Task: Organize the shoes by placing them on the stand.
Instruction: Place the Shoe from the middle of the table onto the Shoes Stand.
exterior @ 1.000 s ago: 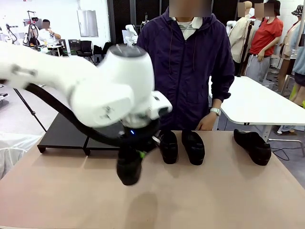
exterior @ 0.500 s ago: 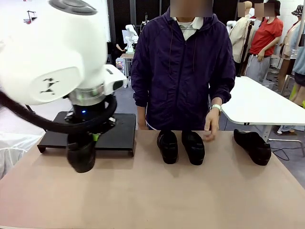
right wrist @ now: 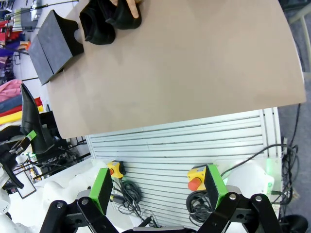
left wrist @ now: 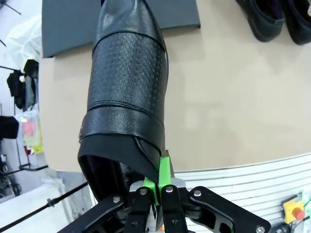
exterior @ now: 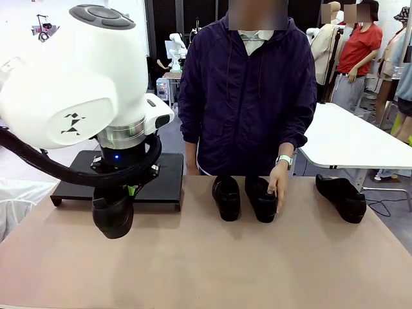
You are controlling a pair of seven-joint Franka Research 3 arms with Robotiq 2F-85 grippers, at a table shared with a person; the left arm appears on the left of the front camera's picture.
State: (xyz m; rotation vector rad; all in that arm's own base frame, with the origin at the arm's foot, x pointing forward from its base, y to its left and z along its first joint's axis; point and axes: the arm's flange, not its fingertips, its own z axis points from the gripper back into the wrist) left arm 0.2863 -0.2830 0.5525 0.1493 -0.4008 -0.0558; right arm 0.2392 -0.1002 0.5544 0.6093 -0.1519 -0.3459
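1 table (exterior: pixel 290 257), tan top.
1 left arm (exterior: pixel 71 84), white; its black emblem is not readable as letters.
1 person (exterior: pixel 248 96), purple jacket, far side; hand (exterior: pixel 278 187) on the pair's right shoe (exterior: pixel 261 199).
1 stand (exterior: pixel 166 175), black, far left.
4 black shoes: held shoe (left wrist: pixel 126 87) roughly level, toe pointing away, just near of the stand; middle pair (exterior: pixel 226 197), far centre; lone shoe (exterior: pixel 341 196), far right.
Left gripper (left wrist: pixel 160 171): clamped on the held shoe's heel rim.
Right gripper (right wrist: pixel 158 187): spread wide, holding nothing, off the near edge.
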